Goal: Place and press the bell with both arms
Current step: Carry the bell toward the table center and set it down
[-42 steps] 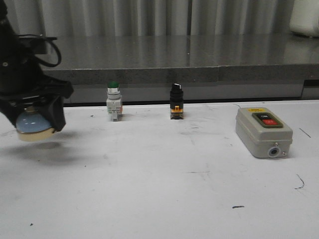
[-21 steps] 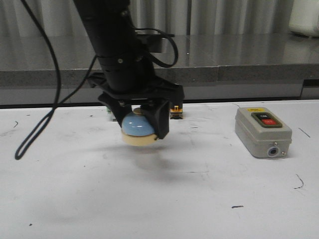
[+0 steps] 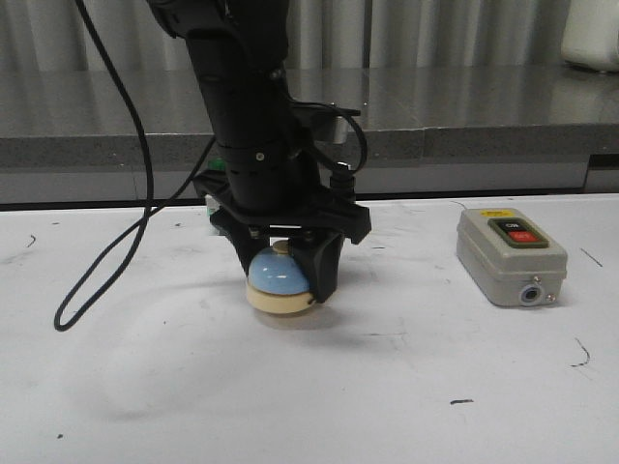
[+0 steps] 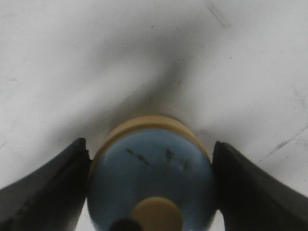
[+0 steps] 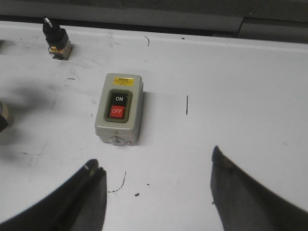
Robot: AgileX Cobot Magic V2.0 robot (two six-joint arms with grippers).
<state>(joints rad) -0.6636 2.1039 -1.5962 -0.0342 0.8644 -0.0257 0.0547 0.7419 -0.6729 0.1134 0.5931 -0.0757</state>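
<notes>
The pale-blue bell (image 3: 279, 278) with its cream base and cream button is near the middle of the white table (image 3: 387, 387), at or just above its surface. My left gripper (image 3: 282, 275) is shut on the bell, one black finger on each side. In the left wrist view the bell (image 4: 151, 180) fills the gap between the fingers of the left gripper (image 4: 150, 159). My right gripper (image 5: 156, 166) is open and empty, over bare table in front of the grey switch box (image 5: 119, 109). The right arm is out of the front view.
The grey switch box (image 3: 510, 256) with ON and OFF buttons stands at the right. A black selector switch (image 5: 55, 36) stands at the back of the table, mostly hidden by the left arm in the front view. A dark ledge (image 3: 464, 145) runs behind the table. A black cable (image 3: 116, 261) loops down at the left.
My left arm has carried the bell from the far left to the table's middle and lowered it onto or almost onto the surface. The green-capped button is now hidden behind the arm.
</notes>
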